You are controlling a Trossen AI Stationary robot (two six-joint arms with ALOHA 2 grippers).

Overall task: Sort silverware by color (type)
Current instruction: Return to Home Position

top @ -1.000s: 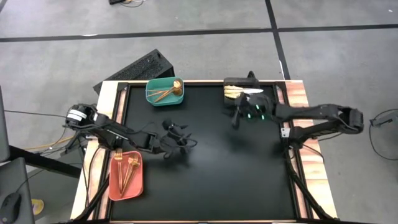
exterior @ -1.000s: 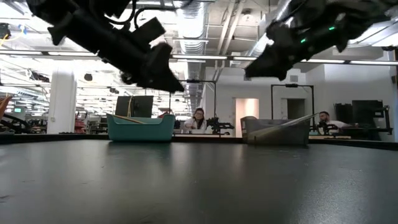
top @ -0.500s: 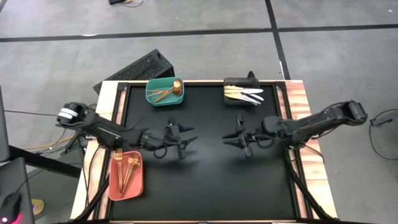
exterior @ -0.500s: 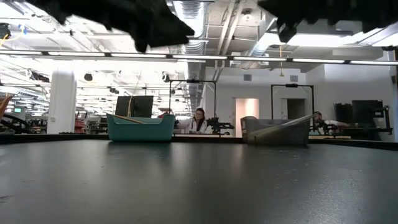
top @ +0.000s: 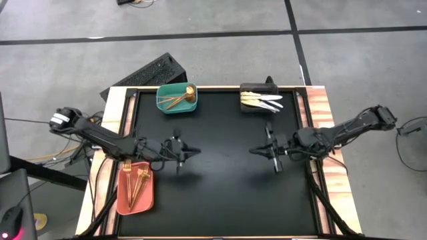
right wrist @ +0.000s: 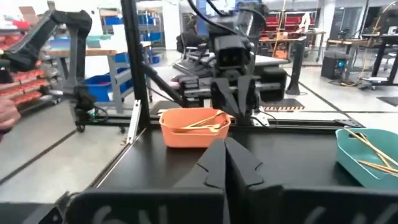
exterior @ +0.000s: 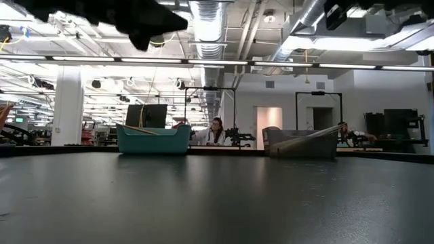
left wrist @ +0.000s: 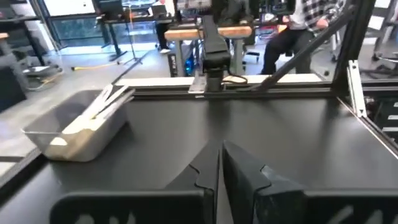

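Observation:
The silverware lies sorted in three bins. Gold pieces sit in the teal bin (top: 177, 98) at the far edge and in the salmon bin (top: 135, 188) at the near left. Gold-handled knives lie in the black bin (top: 257, 100) at the far right, seen also in the left wrist view (left wrist: 81, 127). My left gripper (top: 192, 149) hovers shut above the table's middle left, holding nothing. My right gripper (top: 254, 151) hovers shut at the middle right, facing it, also with nothing in it. Each wrist view shows its own fingers (left wrist: 219, 168) (right wrist: 225, 165) closed together.
The black mat (top: 220, 187) lies bare between the grippers and toward the near edge. A dark keyboard-like block (top: 143, 73) lies off the table's far left corner. People sit in the room beyond the far edge (exterior: 217, 130).
Both grippers have shut. My right gripper has drawn back from the black bin toward the table's middle and near side. My left gripper has pulled slightly toward the left edge. Both arms have risen, nearly leaving the low view.

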